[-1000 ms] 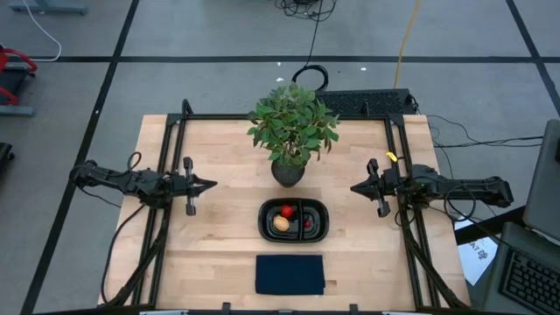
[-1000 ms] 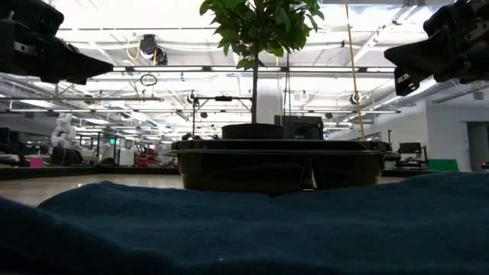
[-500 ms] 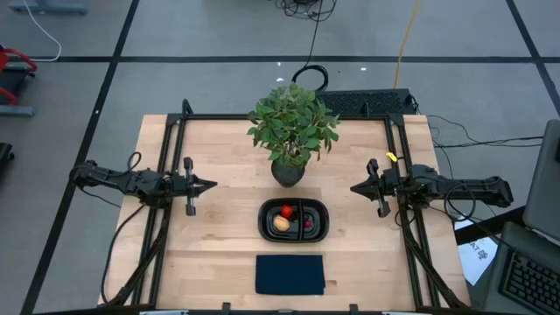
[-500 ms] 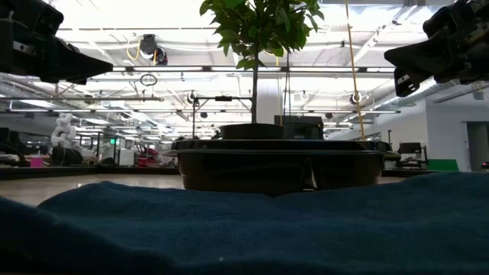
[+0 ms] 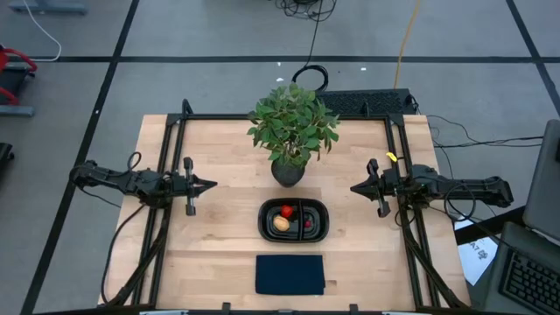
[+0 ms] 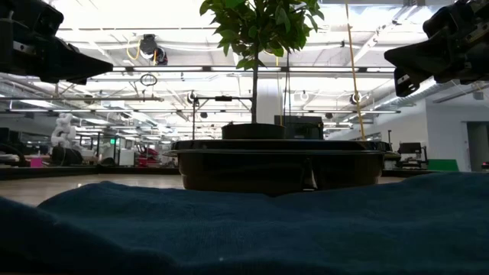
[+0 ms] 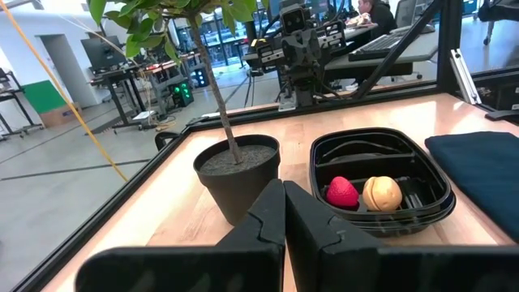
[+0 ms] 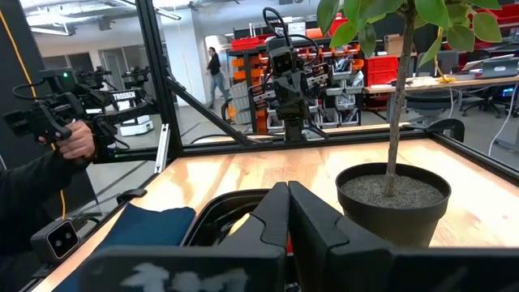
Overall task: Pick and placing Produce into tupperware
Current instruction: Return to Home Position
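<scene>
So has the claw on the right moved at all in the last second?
No. The right claw stays the same gap from the potted plant and the black container.

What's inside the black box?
The black container holds a red strawberry and a yellow-orange piece together, a dark red berry in the other compartment. Beneath them is hidden.

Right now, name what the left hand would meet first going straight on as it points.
The left hand would likely clip the plant pot; if it just clears, the right hand comes next.
</scene>
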Controlling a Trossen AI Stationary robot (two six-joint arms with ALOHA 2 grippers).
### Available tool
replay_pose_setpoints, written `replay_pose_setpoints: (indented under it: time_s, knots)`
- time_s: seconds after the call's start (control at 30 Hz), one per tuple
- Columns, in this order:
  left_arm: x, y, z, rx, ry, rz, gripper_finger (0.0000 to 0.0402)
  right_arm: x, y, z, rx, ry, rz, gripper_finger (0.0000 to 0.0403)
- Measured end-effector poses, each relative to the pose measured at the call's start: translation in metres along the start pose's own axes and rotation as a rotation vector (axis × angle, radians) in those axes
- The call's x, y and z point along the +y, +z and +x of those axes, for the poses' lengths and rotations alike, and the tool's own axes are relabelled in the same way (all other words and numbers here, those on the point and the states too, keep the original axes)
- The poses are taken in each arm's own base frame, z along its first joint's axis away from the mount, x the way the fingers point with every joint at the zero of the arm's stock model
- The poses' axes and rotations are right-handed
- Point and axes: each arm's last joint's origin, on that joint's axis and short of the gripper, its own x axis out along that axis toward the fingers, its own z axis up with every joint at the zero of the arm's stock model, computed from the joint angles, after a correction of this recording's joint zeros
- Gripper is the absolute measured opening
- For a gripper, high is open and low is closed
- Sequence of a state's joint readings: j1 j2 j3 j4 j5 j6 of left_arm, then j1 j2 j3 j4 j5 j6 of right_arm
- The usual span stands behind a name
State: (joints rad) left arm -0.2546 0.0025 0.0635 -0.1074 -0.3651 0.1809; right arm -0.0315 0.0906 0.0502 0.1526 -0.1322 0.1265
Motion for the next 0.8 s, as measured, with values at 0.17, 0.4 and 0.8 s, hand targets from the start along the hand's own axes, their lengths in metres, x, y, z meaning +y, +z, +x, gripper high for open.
replay_pose_setpoints:
  time_s: [0.17, 0.4, 0.8]
  knots:
    - [0.0000, 0.0000, 0.0000, 0.000, 0.000, 0.000, 0.0000, 0.0000, 0.0000, 0.0000, 0.000, 0.000, 0.000, 0.0000]
    - [0.0000, 0.0000, 0.0000, 0.000, 0.000, -0.011, 0.0010, 0.0000, 0.0000, 0.0000, 0.000, 0.000, -0.007, 0.0000]
    - [0.0000, -0.0002, 0.0000, 0.001, 0.000, -0.010, 0.0015, 0.0000, -0.0001, 0.0000, 0.000, 0.000, -0.011, 0.0000]
